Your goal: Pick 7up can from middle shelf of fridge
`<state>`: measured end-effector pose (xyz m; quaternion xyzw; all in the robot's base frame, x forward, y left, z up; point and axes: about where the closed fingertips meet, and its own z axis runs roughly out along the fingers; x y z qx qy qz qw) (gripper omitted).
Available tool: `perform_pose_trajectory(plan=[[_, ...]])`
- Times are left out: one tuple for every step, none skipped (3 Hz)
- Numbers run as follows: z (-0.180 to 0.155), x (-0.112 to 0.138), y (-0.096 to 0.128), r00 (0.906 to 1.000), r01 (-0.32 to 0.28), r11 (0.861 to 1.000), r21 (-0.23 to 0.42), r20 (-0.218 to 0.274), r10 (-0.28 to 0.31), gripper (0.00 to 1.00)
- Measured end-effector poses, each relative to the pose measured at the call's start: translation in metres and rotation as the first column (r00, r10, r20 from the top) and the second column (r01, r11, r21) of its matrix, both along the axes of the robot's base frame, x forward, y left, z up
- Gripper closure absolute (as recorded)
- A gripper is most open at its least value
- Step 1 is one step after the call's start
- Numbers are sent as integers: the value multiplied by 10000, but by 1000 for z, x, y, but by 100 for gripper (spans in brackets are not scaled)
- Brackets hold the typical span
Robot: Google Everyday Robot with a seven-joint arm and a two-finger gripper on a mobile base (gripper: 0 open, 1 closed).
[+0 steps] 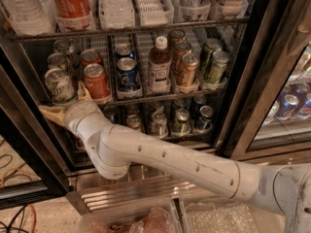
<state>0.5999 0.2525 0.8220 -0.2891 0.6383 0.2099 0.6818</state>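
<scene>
One 7up can stands just above the hand — fingers spread wide, flanking its base.

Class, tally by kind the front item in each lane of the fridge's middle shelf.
Cans: 5 (7up can, red can, blue can, gold can, green can)
Bottles: 1 (brown bottle)
Total: 6
The gripper is at the 7up can's foot, middle shelf's left end.

Coca-Cola script on a red bottle (partly legible); gripper by 7up can.
</scene>
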Motion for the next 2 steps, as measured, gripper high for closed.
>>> perform_pose_trajectory(plan=[[0, 0, 0, 10000, -24, 10000, -10, -19, 24, 15], [-1, 0, 0, 10000, -39, 10000, -23, -30, 39, 38]])
